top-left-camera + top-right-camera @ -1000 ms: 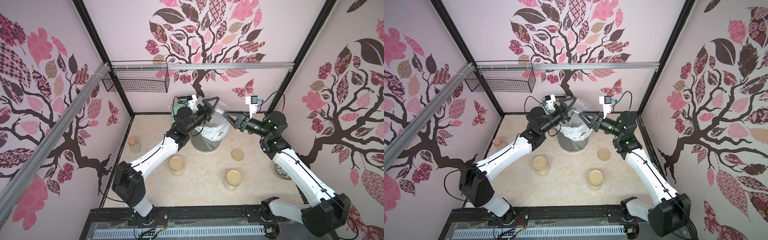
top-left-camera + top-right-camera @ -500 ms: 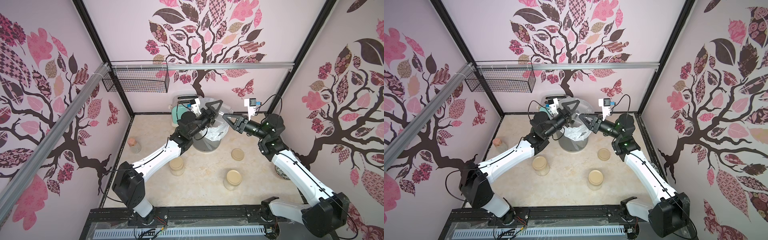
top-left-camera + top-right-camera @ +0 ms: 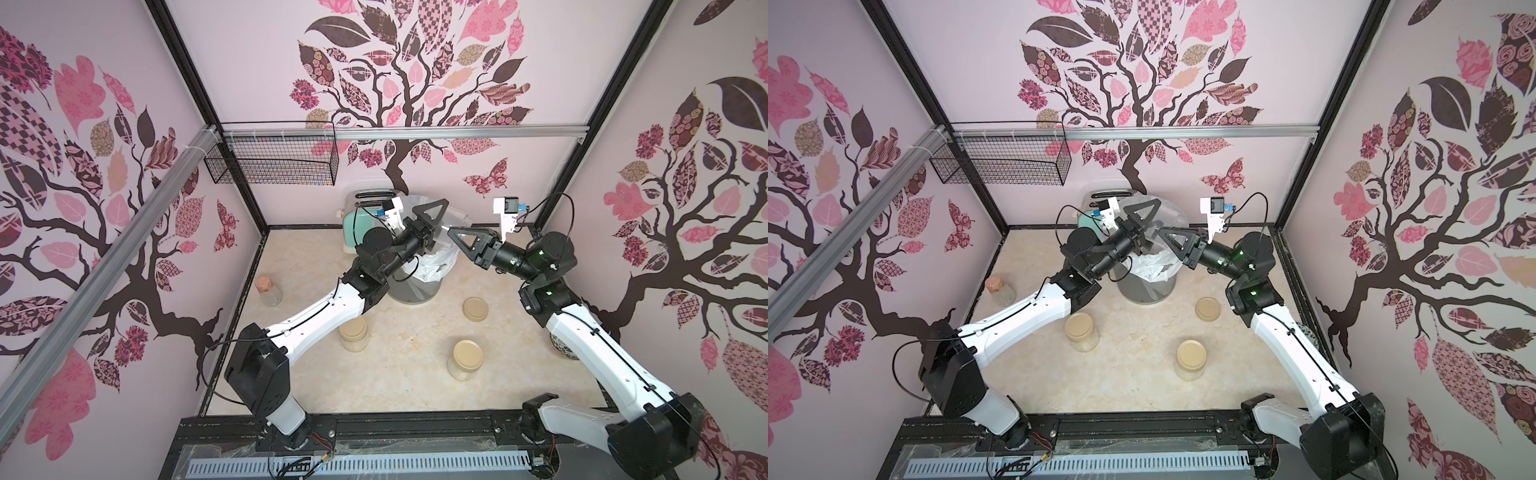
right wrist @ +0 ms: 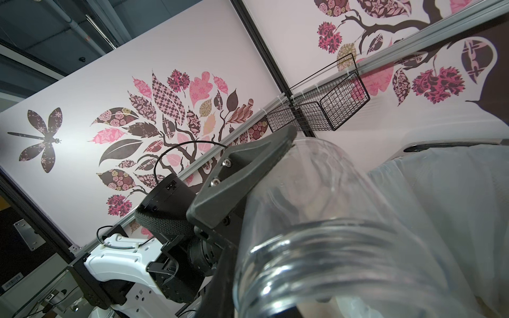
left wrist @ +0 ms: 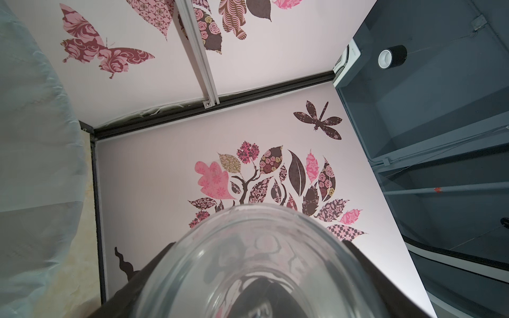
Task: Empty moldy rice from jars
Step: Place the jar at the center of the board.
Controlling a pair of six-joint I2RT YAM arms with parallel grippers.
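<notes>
Counting three jars: a lidless jar, its glass clear throughout, is clamped tilted in the left gripper above the lined bin. A lidded jar and a second lidded jar stand apart on the table, cream moldy rice showing through their glass. One loose lid lies near the bin. The right gripper is pinching the rim of the lidless jar's mouth.

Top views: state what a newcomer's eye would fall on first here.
First, the left gripper holding a clear glass jar, seemingly empty, above the lined bin at the back centre, with the right gripper pinching the jar's rim. Then two lidded jars standing in front of the bin, and a loose lid lying flat just behind one of them.
</notes>
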